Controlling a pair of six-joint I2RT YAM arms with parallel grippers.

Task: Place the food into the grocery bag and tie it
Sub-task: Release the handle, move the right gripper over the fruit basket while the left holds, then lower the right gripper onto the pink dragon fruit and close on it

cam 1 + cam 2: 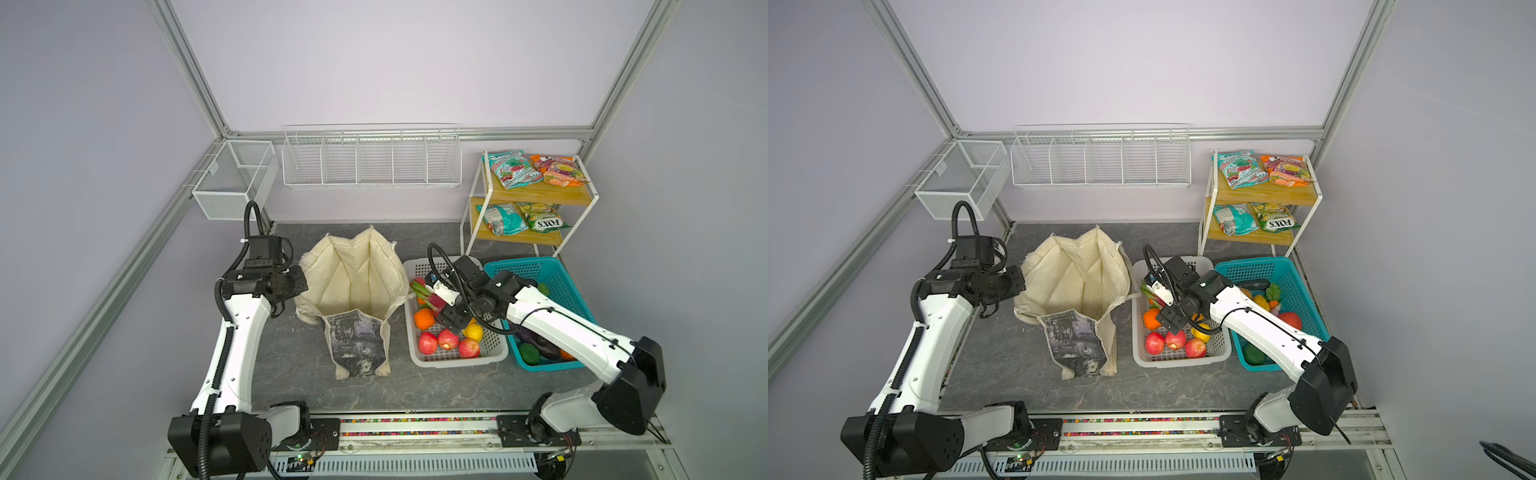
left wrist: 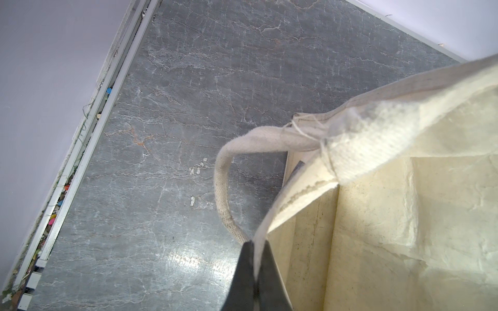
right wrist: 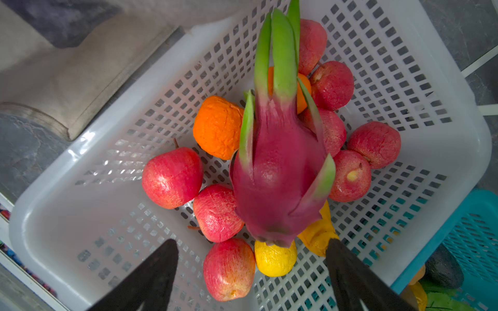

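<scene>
On the grey stone-look tabletop (image 1: 436, 386), nearest item: one grocery bag (image 1: 353, 282), cream canvas, standing at centre with its mouth gaping. It has a grey-black printed panel (image 1: 357, 340) on the side at 6 o'clock, and only cream lining shows inside. One cream handle (image 2: 223, 188) loops down outside the rim. Left gripper (image 2: 254, 247), at the bag's 9 o'clock: jaws pinched together on the rim cloth. Just beside the bag at its 3 o'clock: one white perforated basket (image 1: 494, 353). It holds three red apples (image 1: 448, 338) along its 6 o'clock wall, one lemon (image 1: 473, 331) beside them and one orange (image 1: 424, 319) at 9 o'clock; further red apples show in the wrist view. One dragon fruit (image 3: 280, 167), pink with green tips, lies on top of the pile. Right gripper (image 3: 253, 242), above this basket: jaws spread wide to either side of the dragon fruit's blunt end, clear of it, nothing held. Next along at 3 o'clock: one teal basket (image 1: 552, 266), holding a green piece (image 1: 528, 353), a purple piece (image 1: 540, 343) and a red piece (image 1: 1290, 320); the arm covers the rest. At 1 o'clock: a two-tier shelf (image 1: 536, 195). Its top tier carries one teal snack packet (image 1: 513, 169) and one orange packet (image 1: 559, 170), its lower tier a second teal packet (image 1: 500, 219) and a green-yellow packet (image 1: 542, 218). On the far wall, a white wire rack (image 1: 371, 160) hangs at 12 o'clock and a white mesh bin (image 1: 232, 178) at 10 o'clock.
</scene>
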